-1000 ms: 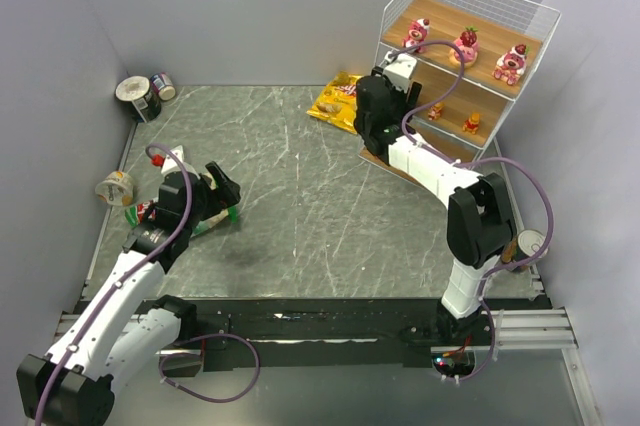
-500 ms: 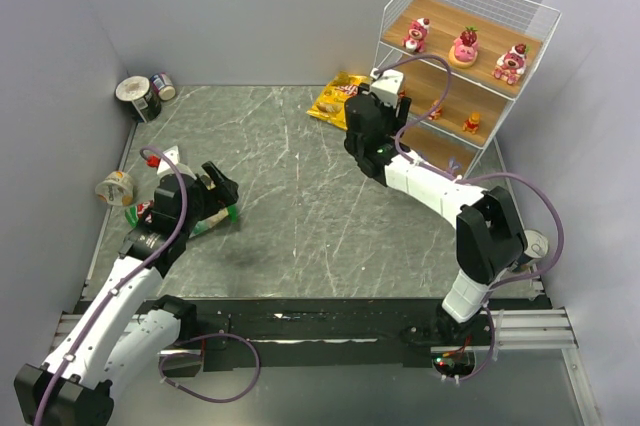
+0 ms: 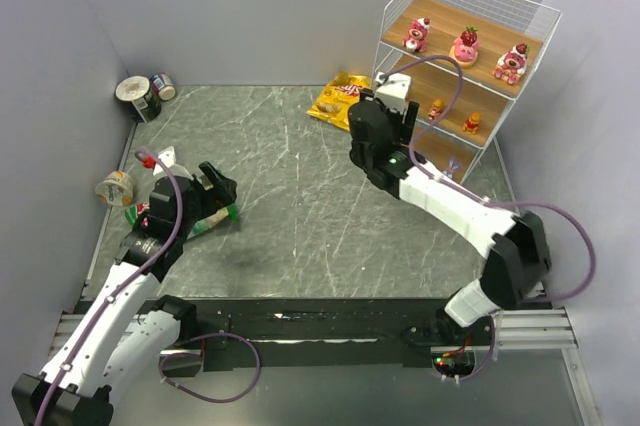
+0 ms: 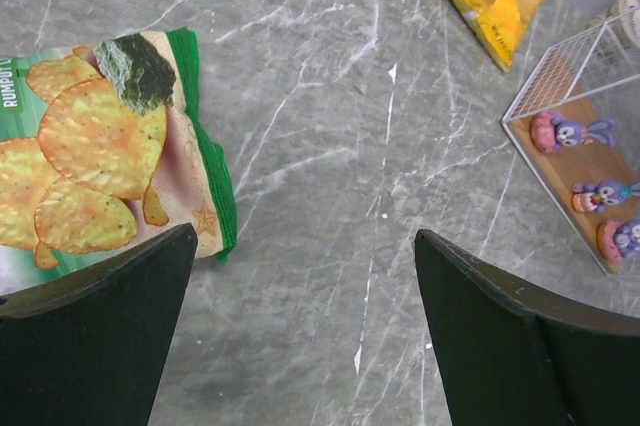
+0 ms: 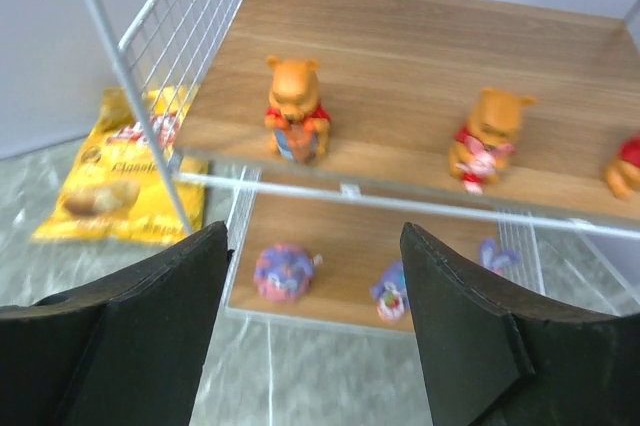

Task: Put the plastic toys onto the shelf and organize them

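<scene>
The shelf [image 3: 445, 18] stands at the back right. Three pink-and-red plastic toys [image 3: 466, 46] sit in a row on its top board. Orange toys [image 5: 296, 109] stand on the middle board, and purple-pink toys [image 5: 284, 271] lie on the bottom board, also showing in the left wrist view [image 4: 560, 131]. My right gripper [image 3: 398, 118] hovers just in front of the shelf's left end, open and empty [image 5: 313, 236]. My left gripper [image 3: 217, 196] hangs open and empty [image 4: 305, 236] over the floor at the left, beside a green chip bag [image 4: 100, 156].
A yellow chip bag [image 3: 335, 101] lies on the floor left of the shelf. Tin cans [image 3: 140, 96] stand in the back left corner, and a roll of tape [image 3: 115, 188] lies by the left wall. Grey walls close in on three sides.
The right gripper has drawn back a little from the shelf and its jaws have widened slightly, while the arm's elbow swung out to the right. The left arm has barely shifted.
</scene>
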